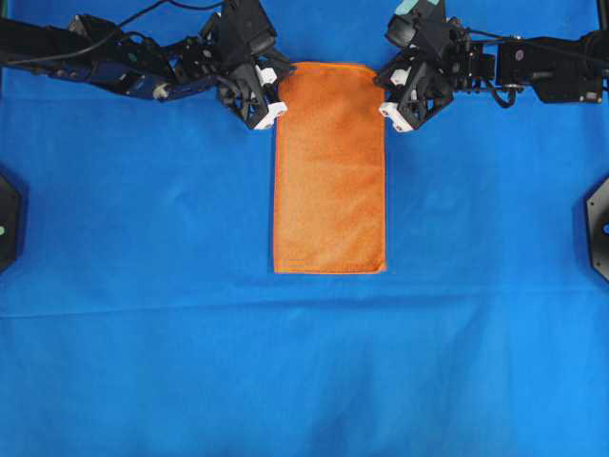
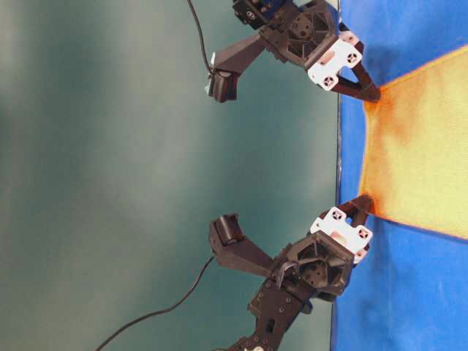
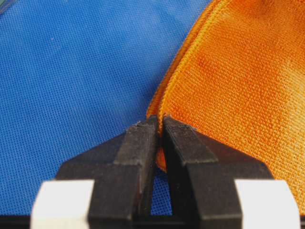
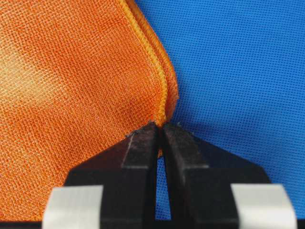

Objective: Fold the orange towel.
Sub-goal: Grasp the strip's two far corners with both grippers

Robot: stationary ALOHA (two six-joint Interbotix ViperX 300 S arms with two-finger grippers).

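The orange towel [image 1: 329,171] lies as a narrow doubled rectangle on the blue sheet, long side running from far to near. It also shows in the table-level view [image 2: 420,161]. My left gripper [image 1: 283,93] is shut on the towel's left edge near the far corner; in the left wrist view [image 3: 159,119] the hem [image 3: 167,95] sits pinched between the black fingertips. My right gripper [image 1: 381,88] is shut on the right edge near the far corner; in the right wrist view [image 4: 159,125] the stitched hem [image 4: 164,90] runs into the closed tips.
The large blue sheet [image 1: 143,286] covers the whole table, with a crease line across its near part. Black fixtures sit at the left edge [image 1: 8,219] and right edge [image 1: 598,224]. Both arms reach in from the far corners.
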